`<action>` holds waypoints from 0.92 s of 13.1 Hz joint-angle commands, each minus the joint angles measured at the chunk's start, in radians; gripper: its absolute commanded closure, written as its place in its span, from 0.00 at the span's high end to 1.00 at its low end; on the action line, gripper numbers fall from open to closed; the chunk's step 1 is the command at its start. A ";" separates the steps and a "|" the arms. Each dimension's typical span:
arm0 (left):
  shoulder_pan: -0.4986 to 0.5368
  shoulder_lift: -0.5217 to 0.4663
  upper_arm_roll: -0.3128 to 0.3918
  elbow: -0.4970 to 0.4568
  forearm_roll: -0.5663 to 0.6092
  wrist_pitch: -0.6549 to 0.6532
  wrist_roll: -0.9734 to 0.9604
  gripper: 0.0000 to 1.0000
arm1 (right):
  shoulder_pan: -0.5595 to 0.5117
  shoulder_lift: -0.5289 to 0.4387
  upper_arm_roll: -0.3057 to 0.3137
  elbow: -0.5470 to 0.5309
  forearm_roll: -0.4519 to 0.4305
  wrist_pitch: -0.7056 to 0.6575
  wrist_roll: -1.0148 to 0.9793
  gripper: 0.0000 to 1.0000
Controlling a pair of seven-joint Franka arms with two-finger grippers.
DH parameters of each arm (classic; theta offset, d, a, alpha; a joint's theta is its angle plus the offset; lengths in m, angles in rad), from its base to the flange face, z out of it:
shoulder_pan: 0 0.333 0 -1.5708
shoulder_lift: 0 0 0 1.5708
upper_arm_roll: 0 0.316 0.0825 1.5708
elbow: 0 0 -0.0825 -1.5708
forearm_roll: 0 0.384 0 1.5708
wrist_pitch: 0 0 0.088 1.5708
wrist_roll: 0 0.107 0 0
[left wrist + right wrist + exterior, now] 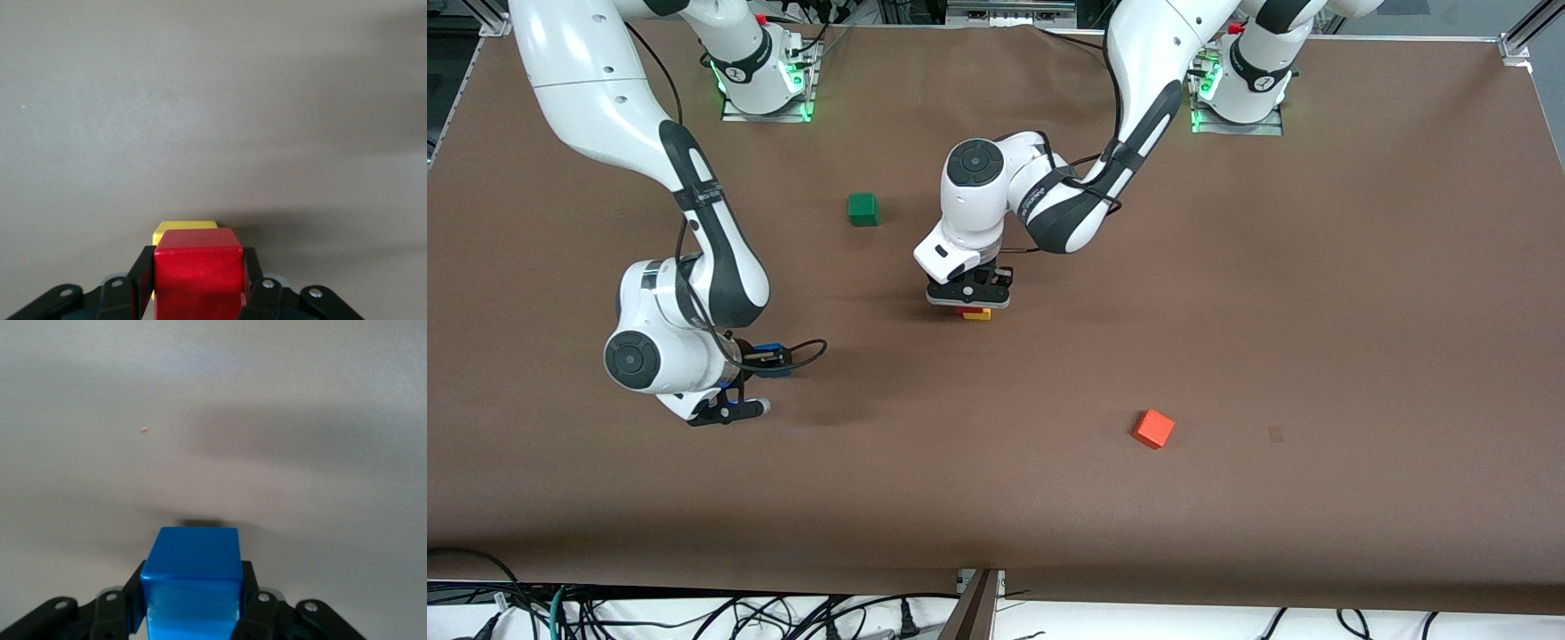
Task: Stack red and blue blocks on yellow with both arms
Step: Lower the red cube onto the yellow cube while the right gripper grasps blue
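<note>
No legible writing on any cube. Orange-red cube (1154, 428) nearest the front camera, untouched. Right gripper (758, 363) clamped on the blue block (192, 577), block between its fingers. Left gripper (970, 300) clamps the red block (198, 273) between its fingers, over the yellow cube (185, 229). Green cube (863, 209) farthest.

A green cube (863, 209) sits alone in the upper middle of the frame on a brown table (1316, 311). An orange-red cube (1154, 428), turned at an angle, lies lower in the frame, well apart from it.
</note>
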 commanded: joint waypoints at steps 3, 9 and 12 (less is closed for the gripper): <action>0.007 -0.073 0.002 -0.100 0.031 0.020 -0.021 0.17 | 0.036 -0.057 0.010 0.184 0.017 -0.260 0.070 0.28; 0.005 -0.062 0.002 -0.093 0.029 0.032 -0.034 0.53 | 0.105 -0.171 0.012 0.184 0.048 -0.368 0.231 0.31; 0.007 -0.059 0.002 -0.087 0.028 0.032 -0.028 1.00 | 0.114 -0.203 0.012 0.184 0.048 -0.383 0.246 0.31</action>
